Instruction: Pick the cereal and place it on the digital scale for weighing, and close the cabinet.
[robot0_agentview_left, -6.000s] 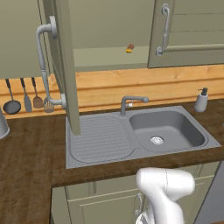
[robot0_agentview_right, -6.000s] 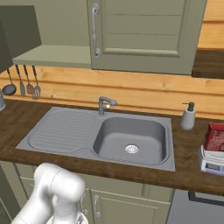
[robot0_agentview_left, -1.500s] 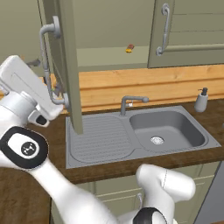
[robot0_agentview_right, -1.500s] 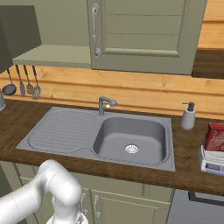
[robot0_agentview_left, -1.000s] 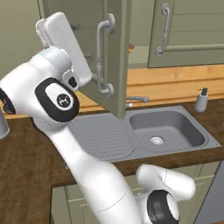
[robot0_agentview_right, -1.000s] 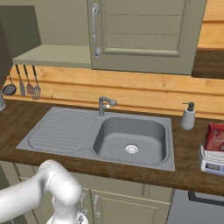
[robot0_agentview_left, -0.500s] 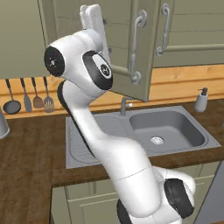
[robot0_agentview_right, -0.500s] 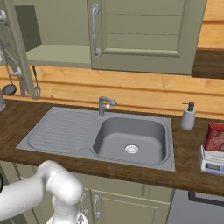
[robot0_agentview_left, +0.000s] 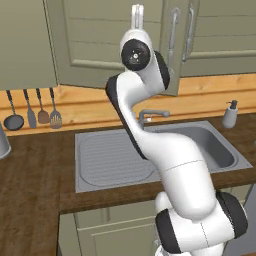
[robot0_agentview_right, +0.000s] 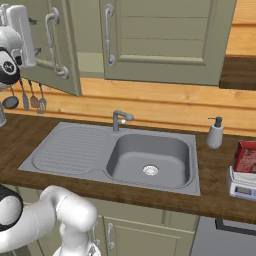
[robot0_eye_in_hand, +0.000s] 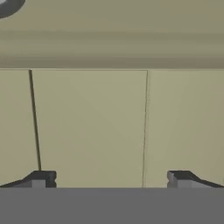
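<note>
Cabinet (robot0_agentview_right: 165, 40) door (robot0_agentview_right: 55, 47) has swung nearly shut, pushed by open, empty pincer (robot0_eye_in_hand: 109, 177); cereal (robot0_agentview_right: 246, 157) already on scale (robot0_agentview_right: 241, 186).

No readable text, brand, number or sign anywhere: only pale speckled print on the red cereal box (robot0_agentview_right: 245, 156), and a blank display on the scale (robot0_agentview_right: 241, 187) beneath it.

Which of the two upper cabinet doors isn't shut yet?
The left door, over the draining board, beside the hanging utensils. It swings out at an angle with the gripper against it, while the right door lies flat and closed.
</note>
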